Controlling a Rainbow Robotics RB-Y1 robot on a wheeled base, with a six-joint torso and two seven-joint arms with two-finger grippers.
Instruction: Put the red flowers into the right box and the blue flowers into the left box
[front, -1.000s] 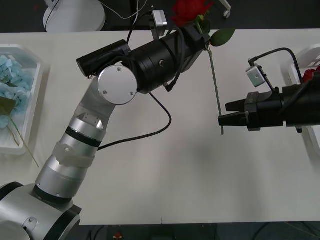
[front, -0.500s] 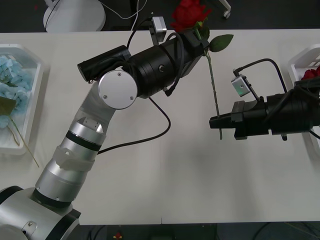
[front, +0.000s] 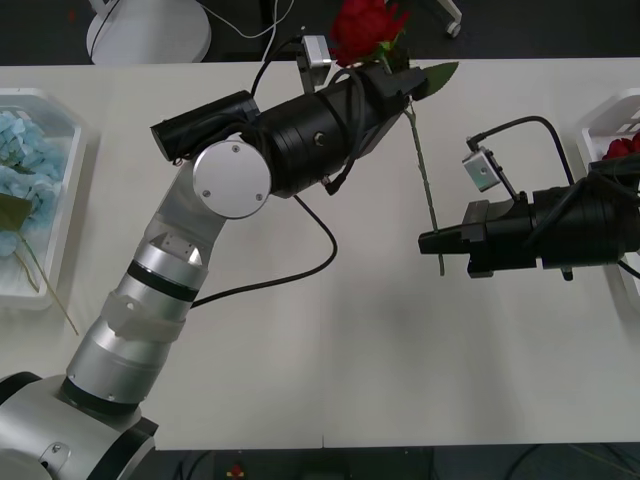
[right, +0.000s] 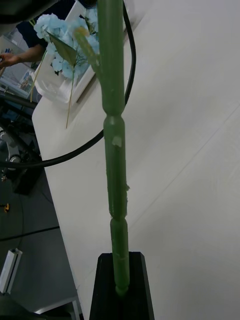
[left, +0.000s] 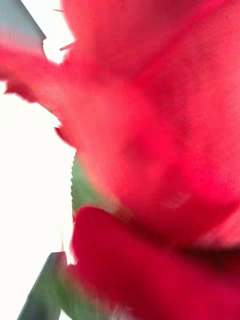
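Rose (front: 368, 27) at table's (front: 300, 380) far edge: only R gripper's fingers pinching it (L (front: 398, 80) opening by bloom, R (front: 432, 241) at stem end).

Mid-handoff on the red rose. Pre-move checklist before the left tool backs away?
1. Right tool on the rose's stem: ok, shut on its lower end.
2. Left tool letting go of the red rose just under the bloom: seems ok, though its fingers are hidden.
3. Stem off the table: ok, hanging between the two tools.
4. Right box in reach: ok, beside the right arm, a red flower already inside.
5. Blue flowers sorted: ok, in the left box.
6. Black cable clear of the stem: ok, it hangs left of it.
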